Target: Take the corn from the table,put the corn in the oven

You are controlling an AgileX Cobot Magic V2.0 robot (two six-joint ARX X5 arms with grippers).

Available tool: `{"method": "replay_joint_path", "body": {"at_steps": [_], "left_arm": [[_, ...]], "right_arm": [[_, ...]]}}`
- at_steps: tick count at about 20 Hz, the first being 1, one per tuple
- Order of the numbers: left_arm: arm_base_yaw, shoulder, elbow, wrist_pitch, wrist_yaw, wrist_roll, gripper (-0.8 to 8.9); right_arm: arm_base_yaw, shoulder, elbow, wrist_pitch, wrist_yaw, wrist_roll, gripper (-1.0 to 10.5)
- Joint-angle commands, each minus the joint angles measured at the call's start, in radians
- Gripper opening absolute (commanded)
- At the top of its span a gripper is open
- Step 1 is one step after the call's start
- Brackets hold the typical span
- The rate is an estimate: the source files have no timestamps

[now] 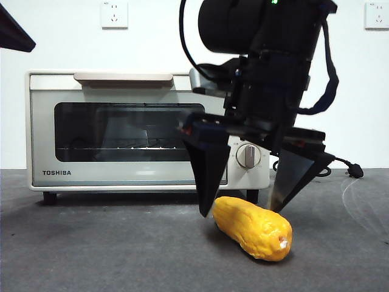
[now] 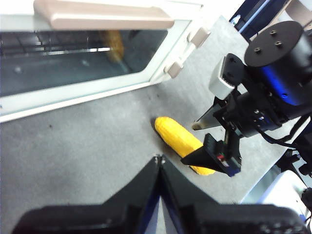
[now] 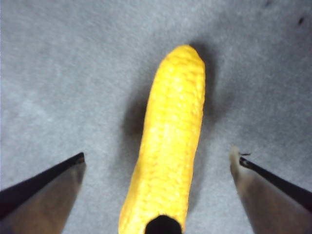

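We see the right gripper [image 1: 243, 212] hanging low over the corn cob [image 1: 253, 227], its two black jaws spread wide, one on each side of the cob and neither touching it. The cob lies flat on the dark grey table [image 1: 109, 255], out in front of the Toshiba toaster oven [image 1: 42, 121], near its right end below the knobs [image 1: 248, 156]. The oven door is closed. The left gripper [image 2: 160, 160] waits off to the side with its jaws pressed together on nothing, looking across at the cob.
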Motion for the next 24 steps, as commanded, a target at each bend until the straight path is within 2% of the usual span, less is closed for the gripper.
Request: {"method": "replay_joint_path", "body": {"at_steps": [1,3,6,8,10,13,21,24], "left_arm": [[-0.002,0.0,0.002,-0.006,0.003,0.017,-0.05],[-0.002,0.0,0.002,-0.006,0.004,0.017,-0.05],[-0.002,0.0,0.002,-0.006,0.004,0.017,-0.05],[-0.002,0.0,0.002,-0.006,0.004,0.017,-0.05],[-0.002,0.0,0.002,-0.006,0.004,0.017,-0.05],[-0.002,0.002,0.002,0.014,0.004,0.016,-0.05],[-0.002,0.05,0.038,0.182,-0.004,0.008,-0.05],[-0.002,0.105,0.082,0.243,-0.004,0.006,-0.05]], "right_arm": [[0.001,0.011,0.002,-0.005,-0.004,0.019,3.0],[0.001,0.011,0.002,-0.028,-0.004,0.018,1.6],[0.001,0.011,0.002,-0.058,-0.003,0.014,1.4],[0.001,0.01,0.002,-0.058,-0.004,0.013,-0.2],[0.002,0.01,0.002,-0.058,-0.026,0.01,-0.1],[0.009,0.004,0.023,-0.085,-0.105,0.007,-0.1],[0.138,-0.16,0.168,-0.137,-0.103,0.006,-0.1],[0.195,-0.254,0.212,-0.137,-0.071,0.006,-0.1]]}}
